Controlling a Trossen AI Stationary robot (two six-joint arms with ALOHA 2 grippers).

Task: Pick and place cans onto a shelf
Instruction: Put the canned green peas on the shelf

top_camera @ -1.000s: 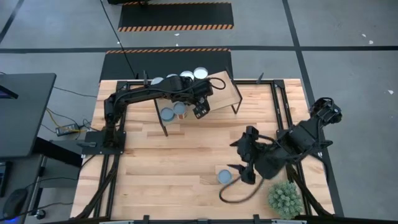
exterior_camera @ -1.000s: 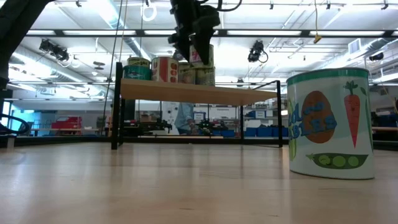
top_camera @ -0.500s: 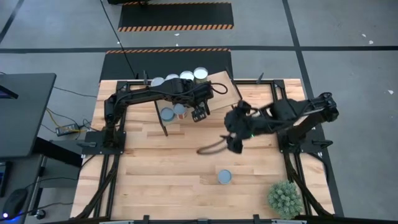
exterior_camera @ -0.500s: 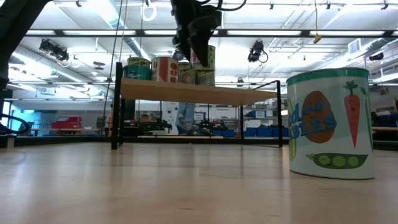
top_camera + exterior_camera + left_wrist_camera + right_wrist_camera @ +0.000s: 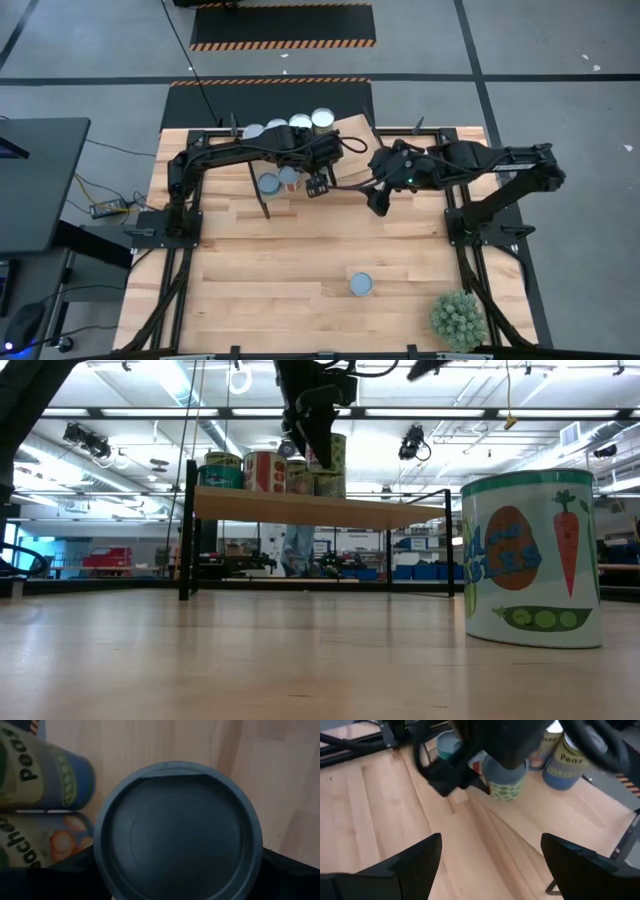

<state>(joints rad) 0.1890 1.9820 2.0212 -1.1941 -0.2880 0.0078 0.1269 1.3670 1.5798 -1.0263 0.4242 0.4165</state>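
The shelf (image 5: 355,140) (image 5: 300,508), a light wood plank on black legs, stands at the table's far side. Several cans (image 5: 300,122) stand on it in a row, and two more (image 5: 268,183) stand nearer. My left gripper (image 5: 318,183) (image 5: 312,425) is over the shelf, closed around a can with a dark blue-grey top (image 5: 177,830) (image 5: 506,782). My right gripper (image 5: 378,205) (image 5: 490,860) hangs open in the air just right of it, holding nothing. One more can (image 5: 361,284) (image 5: 530,560) stands upright on the tabletop near the front. My left gripper has the can between its two fingers, one on each side of the can's upper wall (image 5: 322,440). It comes from above, slanting down. The wide top hides the contact points in the left wrist view. The can is held in the air above the shelf.
A spiky green plant ball (image 5: 457,318) sits at the table's near right corner. Two labelled cans (image 5: 45,775) stand close beside the held one. Bare tabletop (image 5: 270,270) stretches between the shelf and the front edge.
My right gripper has swung from the lone can near the front right toward the table's far edge. It now hangs open beside the shelf. My left gripper has stayed over the shelf and rolled a little about its own axis.
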